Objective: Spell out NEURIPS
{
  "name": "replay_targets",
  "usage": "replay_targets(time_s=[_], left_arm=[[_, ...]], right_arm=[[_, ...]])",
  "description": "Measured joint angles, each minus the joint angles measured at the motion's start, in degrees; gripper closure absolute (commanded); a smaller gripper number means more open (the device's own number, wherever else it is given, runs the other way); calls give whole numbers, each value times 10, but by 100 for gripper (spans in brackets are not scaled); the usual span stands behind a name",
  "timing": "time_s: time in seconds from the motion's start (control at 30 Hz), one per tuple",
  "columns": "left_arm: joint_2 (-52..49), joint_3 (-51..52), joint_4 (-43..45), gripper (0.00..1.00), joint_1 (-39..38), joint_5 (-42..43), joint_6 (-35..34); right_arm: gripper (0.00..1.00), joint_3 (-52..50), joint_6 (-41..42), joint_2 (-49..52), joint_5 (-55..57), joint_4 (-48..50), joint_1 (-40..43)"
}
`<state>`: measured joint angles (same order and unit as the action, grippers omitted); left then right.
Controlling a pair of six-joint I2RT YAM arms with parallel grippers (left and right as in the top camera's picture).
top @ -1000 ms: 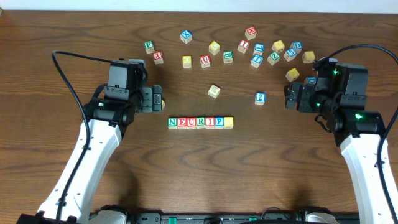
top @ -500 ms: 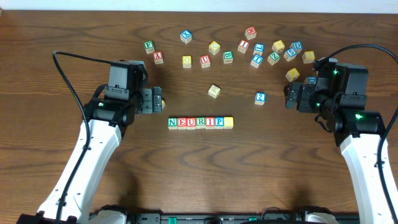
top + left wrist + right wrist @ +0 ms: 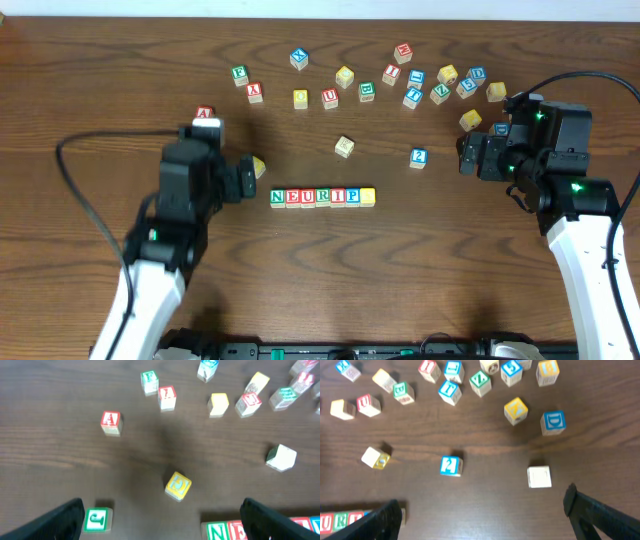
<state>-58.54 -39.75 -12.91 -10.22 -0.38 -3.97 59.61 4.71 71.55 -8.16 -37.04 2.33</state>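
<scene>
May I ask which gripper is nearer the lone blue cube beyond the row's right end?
Right. The right gripper sits just right of the blue cube; the left gripper is far to its left, past the whole row.

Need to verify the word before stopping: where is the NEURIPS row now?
In the overhead view, the NEURIPS row lies at mid-table, just below a lone yellow cube in the picture, with a blue cube up to its right.

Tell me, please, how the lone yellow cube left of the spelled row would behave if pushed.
The yellow cube looks like rigid wood, unlikely to deform. Its flat faces suggest sliding or twisting, not rolling. Being small, it likely shifts easily.
</scene>
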Motion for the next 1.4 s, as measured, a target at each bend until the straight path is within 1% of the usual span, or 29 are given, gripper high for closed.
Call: replay_targets(time_s=[0.2, 0.33, 0.47, 0.57, 0.8, 0.97, 1.1, 1.27, 1.4], left_arm=[[116, 125, 127, 2, 0, 0, 0], [184, 187, 203, 2, 0, 0, 0], [242, 230, 256, 2, 0, 0, 3], [271, 249, 269, 2, 0, 0, 9], [330, 263, 270, 3, 1, 0, 24], [369, 266, 274, 2, 22, 5, 34], [405, 292, 275, 2, 43, 33, 53], [467, 339, 275, 2, 66, 68, 60], [508, 375, 297, 2, 76, 86, 60]], right_arm=[[1, 0, 0, 0, 0, 0, 0], [1, 0, 0, 0, 0, 0, 0], [1, 0, 0, 0, 0, 0, 0], [1, 0, 0, 0, 0, 0, 0], [1, 0, 0, 0, 0, 0, 0], [1, 0, 0, 0, 0, 0, 0], [1, 0, 0, 0, 0, 0, 0], [1, 0, 0, 0, 0, 0, 0], [1, 0, 0, 0, 0, 0, 0]])
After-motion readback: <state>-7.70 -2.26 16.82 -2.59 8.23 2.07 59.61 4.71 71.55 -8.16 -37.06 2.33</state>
